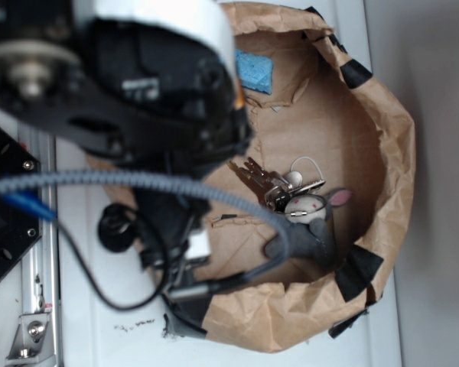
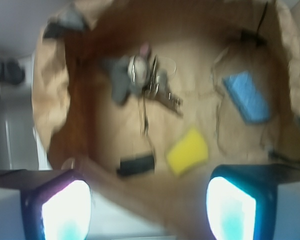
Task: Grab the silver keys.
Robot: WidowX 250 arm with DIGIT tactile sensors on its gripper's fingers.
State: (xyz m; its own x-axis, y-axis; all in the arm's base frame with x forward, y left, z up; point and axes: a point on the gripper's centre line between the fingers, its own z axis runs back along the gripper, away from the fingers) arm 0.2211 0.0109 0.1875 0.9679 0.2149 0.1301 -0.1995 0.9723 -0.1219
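A white table (image 1: 99, 336) carries a shallow nest of crumpled brown paper (image 1: 382, 122), patched at its rim with black tape, and the wrist view looks down into it through heavy blur. Nearest in that view, the gripper (image 2: 147, 207) shows as two glowing pale fingertips (image 2: 65, 210) at the bottom edge, set wide apart with nothing between them, hanging over the near rim of the paper and well clear of everything inside. Just beyond the rim lie a small black strip (image 2: 136, 165) and, to its right, a yellow sponge (image 2: 188, 151). Farther in, about the middle of the paper floor, are the silver keys (image 2: 162, 97); their blades fan out toward the near right, so the long axis of the bunch runs on a slant from the far left to the near right, and the ring end sits against a grey plush mouse (image 2: 122, 80) that touches them on the left. A thin white cord loop (image 1: 310, 164) shows by the ring in the exterior view. A blue sponge (image 2: 247, 97) lies well apart on the right. In the exterior view the dark robot arm (image 1: 153, 99) and its grey cable (image 1: 138, 181) cover the left part of the nest, but the keys themselves are unobstructed.
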